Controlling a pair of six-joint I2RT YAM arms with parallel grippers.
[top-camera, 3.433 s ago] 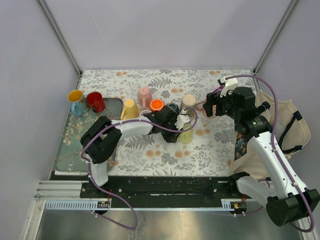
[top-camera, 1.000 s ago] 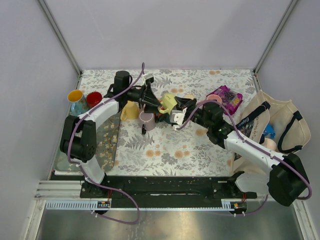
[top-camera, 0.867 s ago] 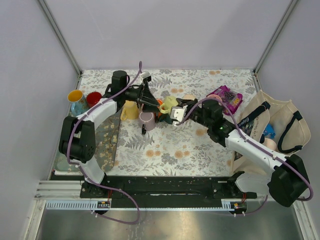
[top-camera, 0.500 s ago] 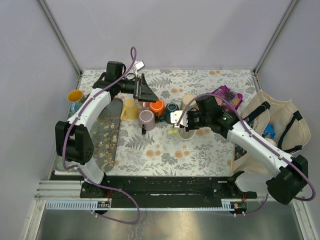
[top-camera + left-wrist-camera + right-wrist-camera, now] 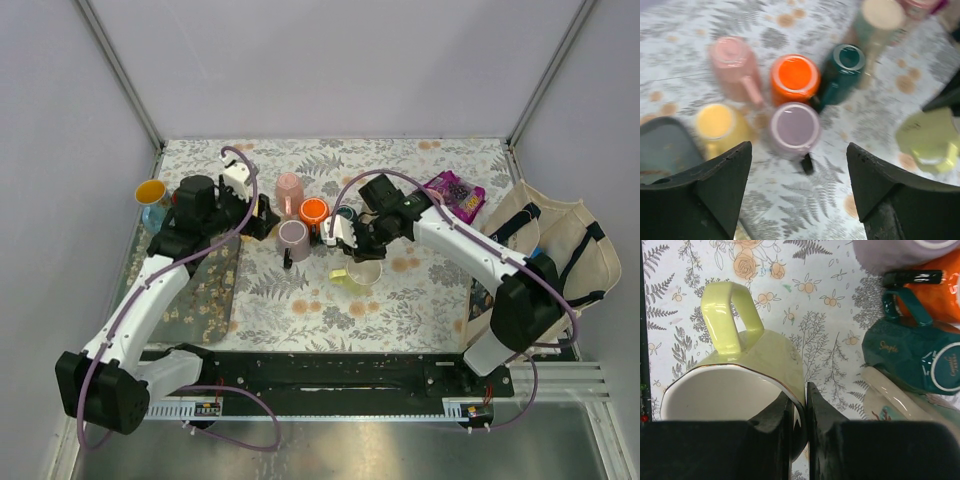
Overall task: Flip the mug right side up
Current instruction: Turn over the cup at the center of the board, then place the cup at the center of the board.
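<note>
The yellow-green mug [image 5: 362,272] has its mouth upward, low over the floral cloth in front of the mug cluster. My right gripper [image 5: 350,247] is shut on the mug's rim. In the right wrist view one finger is inside the white interior and the other outside the mug [image 5: 757,362], with the right gripper [image 5: 806,395] pinching the wall and the handle pointing away. My left gripper [image 5: 262,214] hovers open left of the cluster. In the left wrist view, the left gripper [image 5: 799,150] holds nothing, and the yellow-green mug [image 5: 929,140] shows at the right.
A lilac mug [image 5: 294,236], orange mug [image 5: 313,210], pink mug [image 5: 289,189] and teal mug [image 5: 345,214] crowd just behind. A dark tray [image 5: 195,290] lies at left, with a yellow cup [image 5: 150,190] beyond it. A purple packet [image 5: 452,193] and a tote bag [image 5: 548,240] sit at right.
The right gripper brought the yellow-green mug down and forward, mouth now upward. The left arm pulled back to the left from the cluster and its jaws widened.
</note>
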